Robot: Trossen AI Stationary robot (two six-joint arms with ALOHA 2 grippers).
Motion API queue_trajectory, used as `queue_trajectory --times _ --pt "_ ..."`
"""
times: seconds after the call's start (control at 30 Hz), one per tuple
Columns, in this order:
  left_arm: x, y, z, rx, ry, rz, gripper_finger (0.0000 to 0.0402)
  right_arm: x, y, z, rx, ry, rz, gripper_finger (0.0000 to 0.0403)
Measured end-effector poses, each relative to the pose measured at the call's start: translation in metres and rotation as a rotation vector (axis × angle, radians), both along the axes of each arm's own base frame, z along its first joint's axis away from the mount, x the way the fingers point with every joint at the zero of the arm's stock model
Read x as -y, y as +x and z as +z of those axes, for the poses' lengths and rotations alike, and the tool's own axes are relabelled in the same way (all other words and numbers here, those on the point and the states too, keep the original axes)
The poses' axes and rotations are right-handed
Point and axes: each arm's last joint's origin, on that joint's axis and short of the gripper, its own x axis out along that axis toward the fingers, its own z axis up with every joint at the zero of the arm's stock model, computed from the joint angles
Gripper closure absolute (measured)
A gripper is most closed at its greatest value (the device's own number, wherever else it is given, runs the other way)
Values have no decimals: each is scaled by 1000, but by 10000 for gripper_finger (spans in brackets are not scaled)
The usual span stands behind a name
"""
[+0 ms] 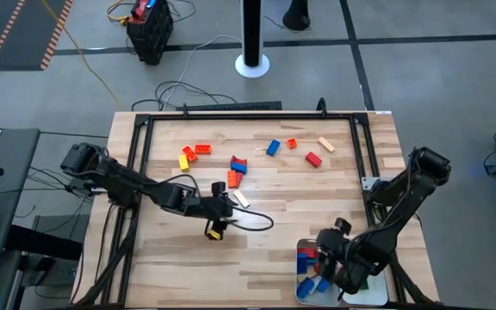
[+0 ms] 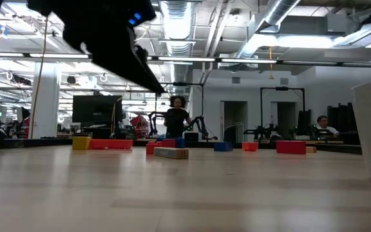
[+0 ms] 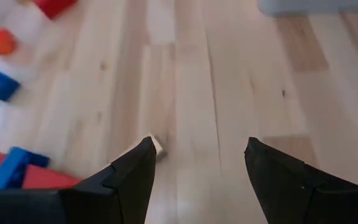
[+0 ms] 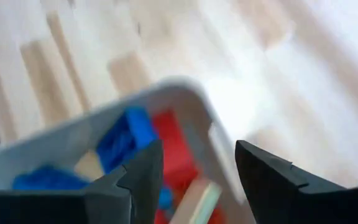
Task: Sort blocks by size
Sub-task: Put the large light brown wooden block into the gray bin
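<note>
R gripper (image 4: pixel 194 171) hangs over white tray (image 1: pixel 303 293) w/ blocks (image 1: pixel 310 267) inside, fingers apart, holding nothing; L gripper (image 3: pixel 197 165) open above table (image 1: pixel 265 185) near tan block (image 1: pixel 240 198).

Tan block (image 3: pixel 156 145) mostly hidden behind left gripper (image 3: pixel 197 163) finger; tray (image 1: pixel 303 293) contents largely covered by right arm in high view; tray blocks blurred in right wrist view.

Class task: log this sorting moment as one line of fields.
left gripper: open, over bare table | right gripper: open above white tray | blocks: many unsorted
</note>
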Motion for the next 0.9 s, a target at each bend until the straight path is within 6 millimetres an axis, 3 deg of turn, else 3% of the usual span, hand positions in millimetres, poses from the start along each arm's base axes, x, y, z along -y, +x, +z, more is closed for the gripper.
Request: queue_trajectory --times 0.17,0.33,0.9 --pt "-18 15 -28 -98 80 -105 167 5 10 7 117 -171 61 177" --pt "-45 28 -49 -141 57 -138 167 9 23 8 134 -200 106 177" --pt "-106 32 -64 -195 -13 -249 167 10 30 10 137 -238 163 178"
